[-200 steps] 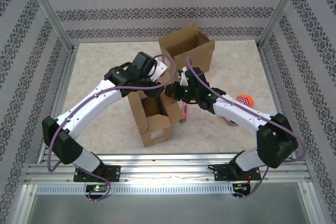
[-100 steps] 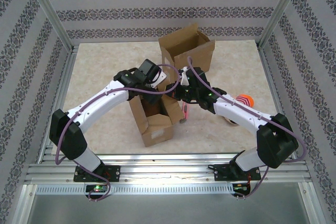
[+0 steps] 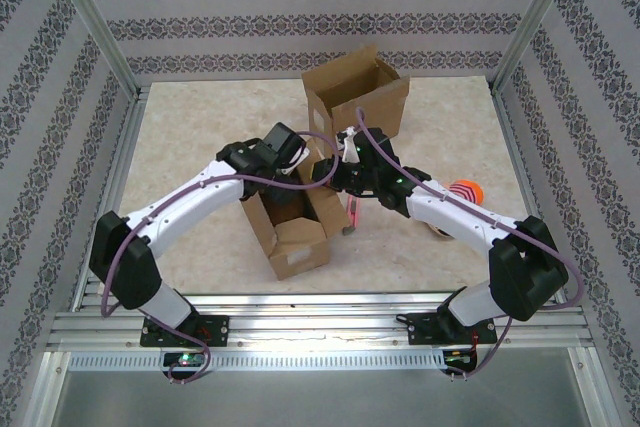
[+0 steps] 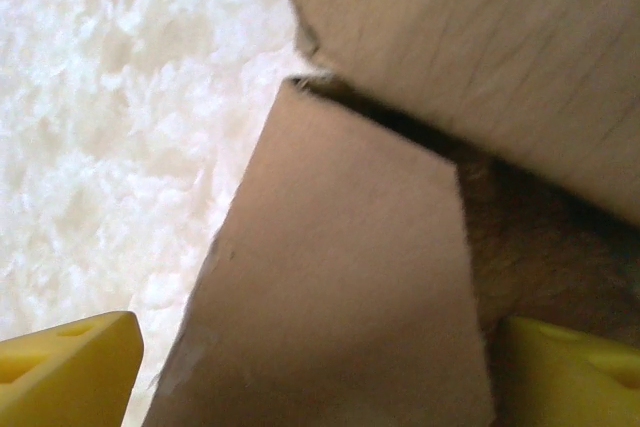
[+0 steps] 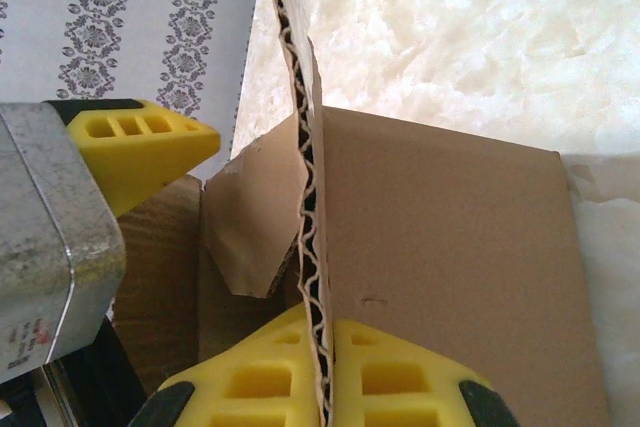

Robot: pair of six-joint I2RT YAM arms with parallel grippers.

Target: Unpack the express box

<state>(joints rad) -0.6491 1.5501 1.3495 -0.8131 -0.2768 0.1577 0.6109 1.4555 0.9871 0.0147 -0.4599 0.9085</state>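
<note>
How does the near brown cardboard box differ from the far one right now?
The near brown cardboard box sits between the arms; the far brown cardboard box stands toward the back wall. The near one has a flap pinched in the right gripper, with the left gripper open over it; no gripper holds the far one. Both are open-topped.

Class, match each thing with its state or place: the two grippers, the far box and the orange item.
Column A
1. left gripper
2. right gripper
3. far box
4. orange item

Column B
a. shut on flap
b. on the right
c. open
d. at the back

Pairs: 1-c, 2-a, 3-d, 4-b
</note>
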